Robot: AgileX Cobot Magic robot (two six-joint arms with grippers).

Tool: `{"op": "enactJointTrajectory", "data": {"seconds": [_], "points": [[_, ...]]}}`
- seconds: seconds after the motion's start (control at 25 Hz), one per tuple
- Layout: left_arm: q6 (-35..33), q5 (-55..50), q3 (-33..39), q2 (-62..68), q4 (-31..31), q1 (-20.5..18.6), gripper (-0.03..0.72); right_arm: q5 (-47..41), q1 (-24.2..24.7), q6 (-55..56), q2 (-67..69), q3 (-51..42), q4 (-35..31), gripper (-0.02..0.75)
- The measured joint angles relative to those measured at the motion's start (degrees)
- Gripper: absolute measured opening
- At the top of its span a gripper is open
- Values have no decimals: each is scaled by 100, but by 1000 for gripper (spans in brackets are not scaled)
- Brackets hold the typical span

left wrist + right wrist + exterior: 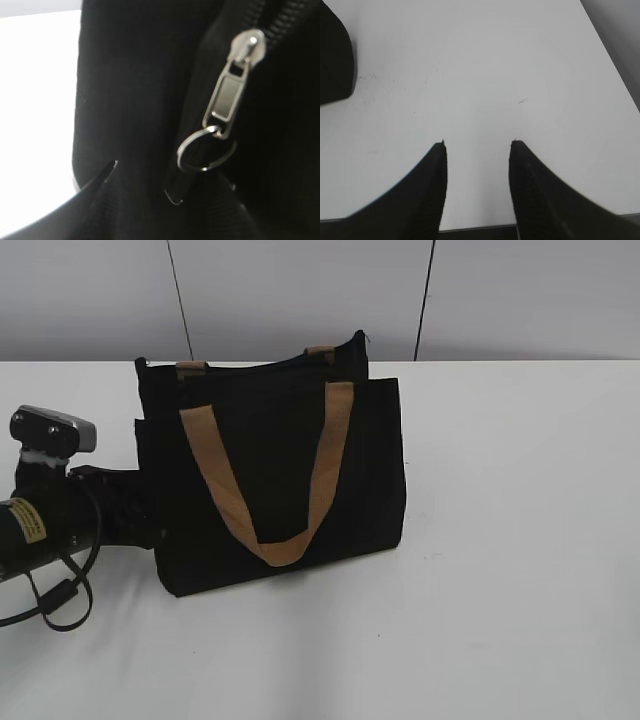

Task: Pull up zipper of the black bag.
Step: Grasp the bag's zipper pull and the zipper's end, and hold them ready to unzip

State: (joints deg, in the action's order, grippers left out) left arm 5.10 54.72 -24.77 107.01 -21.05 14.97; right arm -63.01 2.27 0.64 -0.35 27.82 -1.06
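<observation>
The black bag (270,475) stands upright on the white table (520,540), left of centre in the exterior view. Its long axis runs left to right across the frame, its broad front faces the camera, and one tan handle (270,475) hangs down the front in a loop. The left arm (45,515) lies at the left edge of that view, its gripper end against the bag's left side and hidden there.

Only the left wrist view shows the zipper (232,87). The silver pull tab hangs in the upper right of that frame, its long axis steeply tilted from upper right to lower left, with a small metal ring (205,150) at its lower end. One dark fingertip (102,177) shows at the lower left; the second almost merges with the black fabric, but the left gripper is open, though how far and whether it is moving cannot be determined.

The right wrist view shows the right gripper (477,150) over bare table, fingers spread apart and holding nothing. A corner of the bag appears at the upper left.
</observation>
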Motion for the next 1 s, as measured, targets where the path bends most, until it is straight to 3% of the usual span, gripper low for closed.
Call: {"op": "enactJointTrajectory", "data": {"seconds": [0.16, 0.28, 0.36, 0.52, 0.88, 1.0], "points": [[0, -19, 1, 24, -66, 0, 298, 0, 0, 0, 0, 0, 0, 328], [74, -122, 1, 24, -104, 0, 96, 0, 0, 0, 0, 0, 0, 328], [108, -174, 1, 24, -109, 0, 39, 0, 0, 0, 0, 0, 0, 328], [128, -459, 1, -337, -116, 0, 26, 0, 0, 0, 0, 0, 0, 328], [131, -2451, 6, -2782, 214, 0, 24, 0, 0, 0, 0, 0, 0, 328], [131, -2635, 6, -3264, 254, 0, 24, 0, 0, 0, 0, 0, 0, 328]]}}
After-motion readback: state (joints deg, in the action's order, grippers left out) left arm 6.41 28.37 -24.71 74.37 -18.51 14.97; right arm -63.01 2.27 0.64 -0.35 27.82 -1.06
